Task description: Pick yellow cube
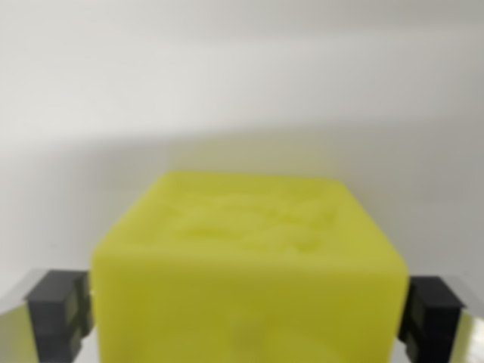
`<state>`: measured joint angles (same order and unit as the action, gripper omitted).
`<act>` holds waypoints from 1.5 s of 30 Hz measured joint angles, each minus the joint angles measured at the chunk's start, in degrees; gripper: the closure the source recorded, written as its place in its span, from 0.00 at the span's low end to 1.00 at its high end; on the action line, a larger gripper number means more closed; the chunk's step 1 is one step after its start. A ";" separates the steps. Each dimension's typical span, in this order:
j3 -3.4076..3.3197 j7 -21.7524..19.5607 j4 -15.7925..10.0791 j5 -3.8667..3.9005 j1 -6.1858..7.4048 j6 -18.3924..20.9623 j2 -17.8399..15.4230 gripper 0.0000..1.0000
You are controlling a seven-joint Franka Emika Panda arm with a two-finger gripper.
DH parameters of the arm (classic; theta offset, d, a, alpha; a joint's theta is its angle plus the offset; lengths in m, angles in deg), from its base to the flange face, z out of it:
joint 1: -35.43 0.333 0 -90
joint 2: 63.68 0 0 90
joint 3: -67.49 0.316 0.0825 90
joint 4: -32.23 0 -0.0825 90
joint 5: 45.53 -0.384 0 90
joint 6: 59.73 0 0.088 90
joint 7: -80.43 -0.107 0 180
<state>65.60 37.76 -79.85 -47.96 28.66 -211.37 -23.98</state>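
The yellow cube (blurred) sits between the end effector pads, apparently clamped by both.

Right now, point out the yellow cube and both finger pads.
yellow cube [249, 227]: wrist view, top face.
left-side finger pad [59, 306]: wrist view, dark block.
right-side finger pad [429, 310]: wrist view, dark block.

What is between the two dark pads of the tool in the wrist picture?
The yellow cube fills the whole stretch between the pads in the wrist view; no gap shows at either side.
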 joint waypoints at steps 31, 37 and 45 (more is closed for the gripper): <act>-0.02 -0.32 -1.69 0.40 -0.07 4.15 -5.86 1.00; -0.02 -0.44 -2.07 0.57 -0.10 5.64 -7.73 1.00; -0.02 -0.58 -2.39 0.78 -0.12 7.69 -10.12 1.00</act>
<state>65.58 37.19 -82.24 -47.18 28.54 -203.68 -34.10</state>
